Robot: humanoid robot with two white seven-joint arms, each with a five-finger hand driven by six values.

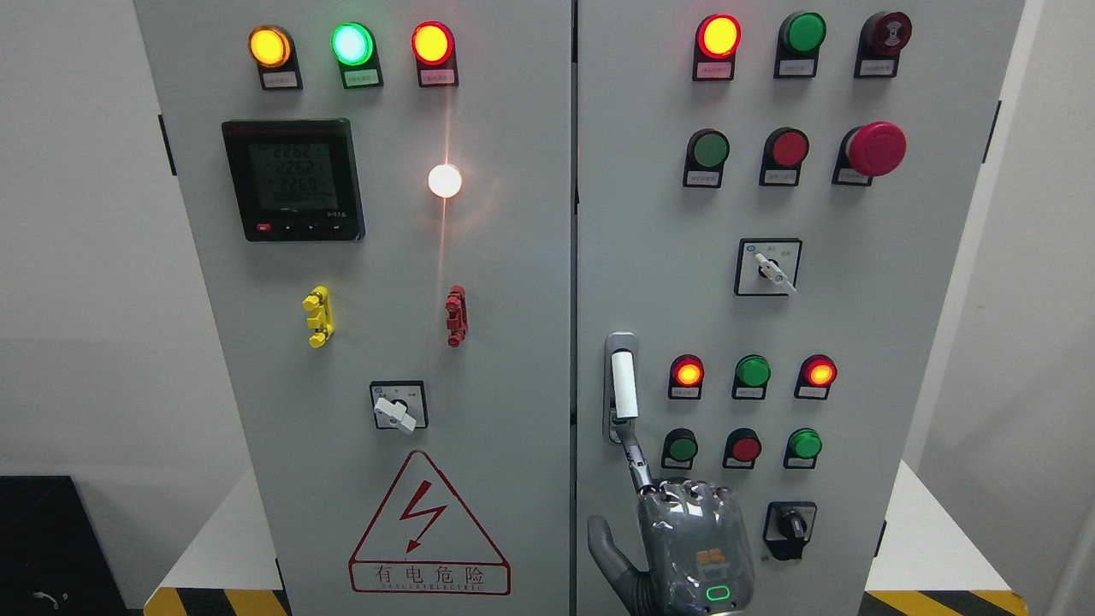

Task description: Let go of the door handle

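- Right hand (693,547), head view, lowest in the picture and nearest the camera; back turned to us, thumb held off to the side, index finger (637,466) stretched up to the lower end of the door handle (624,385); no grip closed around it, so I judge it released or nearly so; left hand not visible
- Door handle: one, upright, white sleeve on a metal plate, at the left edge of the right door (855,325), just beside the seam between the doors
- Handling, as a judgement: stiff, fixed hardware, smooth and likely a little slippery; not fragile; best taken around the white sleeve
- Counts on the right door: twelve round lamps and buttons in four rows of three, among them one mushroom button (877,148); two rotary switches
- Left door (257,411): four lit lamps; one meter (293,180); one rotary switch
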